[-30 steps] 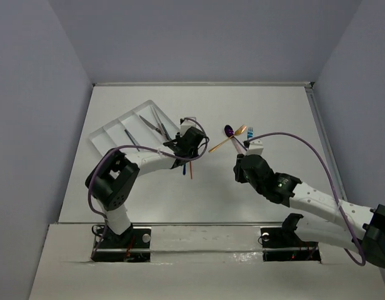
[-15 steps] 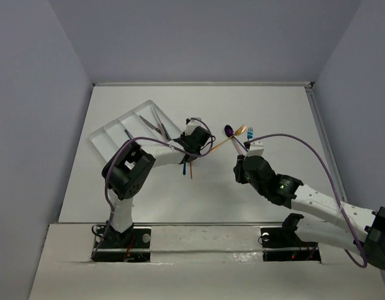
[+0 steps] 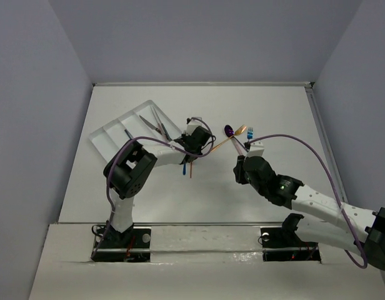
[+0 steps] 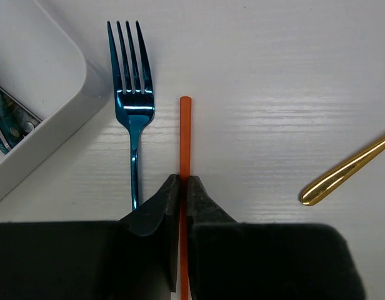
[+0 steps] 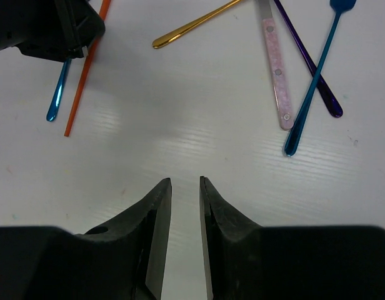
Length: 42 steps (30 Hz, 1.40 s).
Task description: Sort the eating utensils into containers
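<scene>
L pincer (image 4: 182, 182) clamped on orange utensil (image 4: 185, 131) beside blue fork (image 4: 132, 94); pickup step, I reckon. Next: open, let go in place. R pincer (image 5: 185, 182) part-open, empty.

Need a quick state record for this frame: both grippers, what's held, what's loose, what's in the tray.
left gripper: shut on the orange utensil, clamped on its thin handle
right gripper: jaws slightly apart, nothing between them
beside the held piece: blue fork, parallel to it with a gap between, outside the tray
tray: holds a few silvery utensils
loose ahead of the right gripper: gold handle, pink-handled utensil, purple handle, blue handle
lifted yet: no
</scene>
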Motion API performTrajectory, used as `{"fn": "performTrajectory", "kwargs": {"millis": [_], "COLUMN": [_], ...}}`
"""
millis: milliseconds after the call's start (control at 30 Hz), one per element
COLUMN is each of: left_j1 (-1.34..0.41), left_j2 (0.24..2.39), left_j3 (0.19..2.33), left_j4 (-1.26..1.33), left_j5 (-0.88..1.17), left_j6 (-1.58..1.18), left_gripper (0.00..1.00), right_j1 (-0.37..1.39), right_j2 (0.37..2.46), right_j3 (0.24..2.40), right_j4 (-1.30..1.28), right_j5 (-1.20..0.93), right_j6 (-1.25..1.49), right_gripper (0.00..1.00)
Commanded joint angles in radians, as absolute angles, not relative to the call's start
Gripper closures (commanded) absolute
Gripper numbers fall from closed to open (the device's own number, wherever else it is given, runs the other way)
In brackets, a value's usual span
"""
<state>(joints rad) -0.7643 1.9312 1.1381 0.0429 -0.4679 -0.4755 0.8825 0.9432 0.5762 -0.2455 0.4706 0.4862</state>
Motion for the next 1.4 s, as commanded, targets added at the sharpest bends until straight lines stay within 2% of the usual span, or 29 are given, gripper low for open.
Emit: {"fn": "performTrajectory", "kwargs": {"millis": [0, 200, 300, 533, 833, 967, 1367], "left_j1": [-0.767, -0.767, -0.7, -0.399, 0.03, 0.089, 0.121], "left_j2": [1.892, 1.679, 1.554, 1.376, 1.359, 1.422, 1.557], "left_j3": [1.094, 1.129, 1.147, 1.101, 1.0, 0.991, 1.029], "left_j4": [0.104, 0.084, 0.052, -0.058, -0.144, -0.135, -0.069], "left_j5": [-0.425, -0.405, -0.377, -0.362, -0.267, -0.224, -0.18], "left_j6": [-0.466, -0.439, -0.417, -0.417, -0.362, -0.371, -0.402], "left_gripper": [1.0, 1.0, 1.0, 1.0, 1.0, 1.0, 1.0], "right_j1": [0.877, 0.877, 0.877, 0.877, 0.877, 0.877, 0.877], "right_j2": [0.904, 0.899, 0.9, 0.896, 0.853, 0.845, 0.847], "right_j3": [0.577, 0.571, 0.566, 0.552, 0.525, 0.522, 0.517], "right_j4": [-0.202, -0.186, -0.176, -0.146, -0.129, -0.124, -0.117], "right_j5": [0.479, 0.476, 0.466, 0.437, 0.417, 0.403, 0.383], "right_j6": [0.477, 0.472, 0.471, 0.459, 0.449, 0.446, 0.442], "right_gripper": [0.69, 0.69, 0.69, 0.69, 0.69, 0.69, 0.69]}}
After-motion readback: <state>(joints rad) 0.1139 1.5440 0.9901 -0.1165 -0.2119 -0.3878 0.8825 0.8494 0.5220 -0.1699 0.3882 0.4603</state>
